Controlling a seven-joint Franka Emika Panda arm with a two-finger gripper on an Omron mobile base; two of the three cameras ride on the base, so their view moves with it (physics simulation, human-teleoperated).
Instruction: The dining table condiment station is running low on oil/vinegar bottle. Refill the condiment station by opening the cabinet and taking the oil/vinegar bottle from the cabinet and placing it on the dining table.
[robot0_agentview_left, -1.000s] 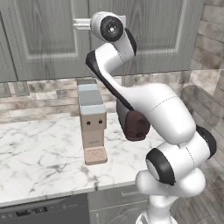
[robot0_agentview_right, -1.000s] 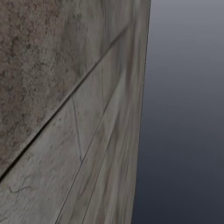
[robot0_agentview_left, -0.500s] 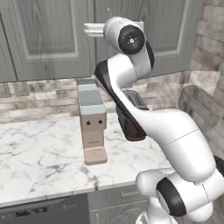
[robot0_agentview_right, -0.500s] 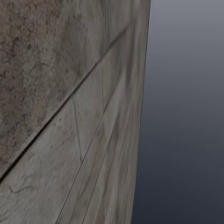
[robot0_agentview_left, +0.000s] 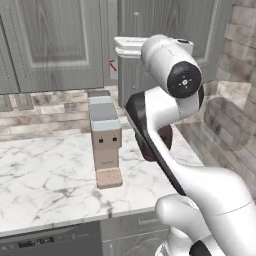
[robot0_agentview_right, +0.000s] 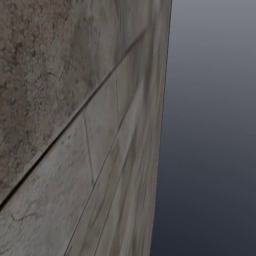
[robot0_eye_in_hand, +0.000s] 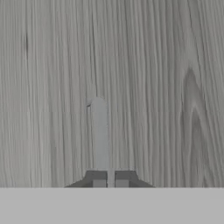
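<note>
Grey cabinet (robot0_eye_in_hand: 166, 87) door unopened; hand (robot0_eye_in_hand: 110, 179) clamped on its bar handle (robot0_eye_in_hand: 99, 131); bottle fetch remains.

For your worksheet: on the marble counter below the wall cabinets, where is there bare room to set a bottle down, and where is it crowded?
The marble counter lies bare left of the coffee machine, from the backsplash to the front edge. Right of the machine it is crowded: the robot's arm crosses that strip and hides a dark object there.
</note>
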